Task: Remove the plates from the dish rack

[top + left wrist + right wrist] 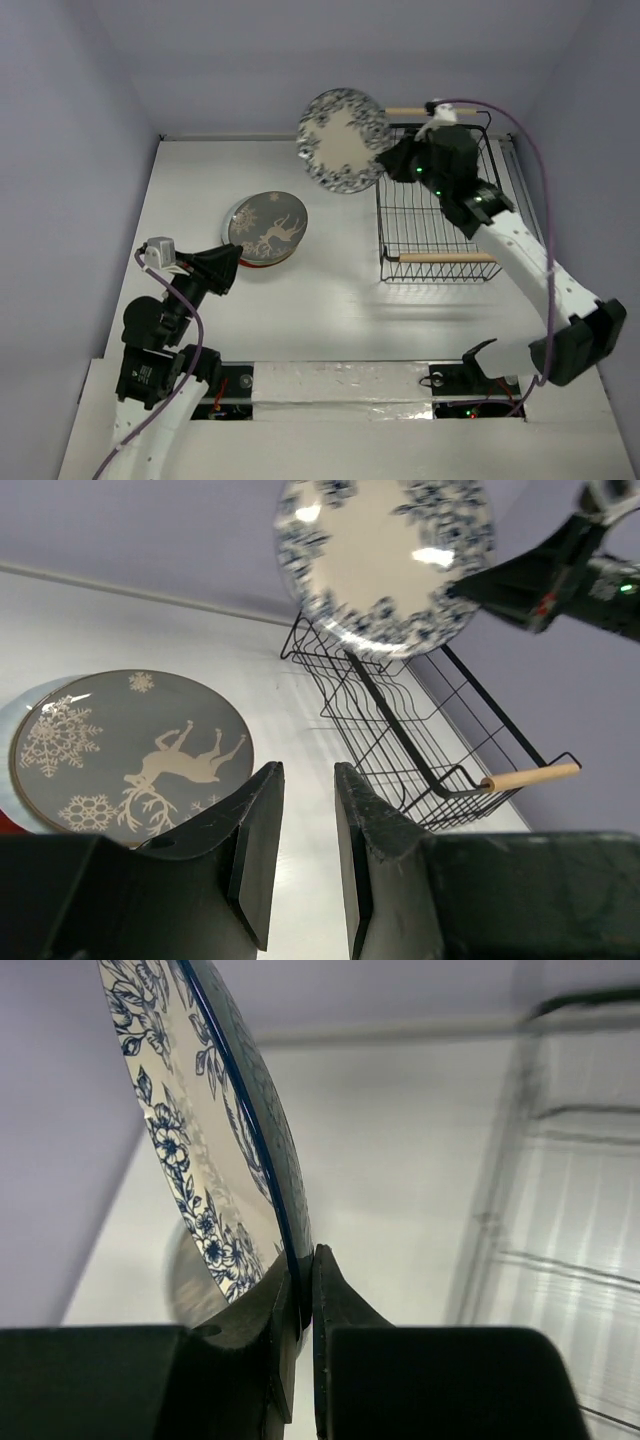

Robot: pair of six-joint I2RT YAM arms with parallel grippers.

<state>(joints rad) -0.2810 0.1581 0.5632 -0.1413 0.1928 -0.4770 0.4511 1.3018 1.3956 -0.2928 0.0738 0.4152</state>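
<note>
From above, the right gripper [385, 160] has the blue floral plate [340, 140] pinched by its right rim. The plate is up in the air over the far left corner of the dish rack [382, 230], its face turned toward the camera. The rack's long axis runs far to near, with its wooden handles [445, 257] lying crosswise. The deer plate [268, 228] lies on top of other plates on the table [330, 300], well to the left. Left wrist view now: the left gripper [305, 780] hangs partly open, nothing between its fingers, just near the deer plate. Right wrist view: jaws closed tight on the floral plate's edge, and the plate stands edge-on, leaning left.
</note>
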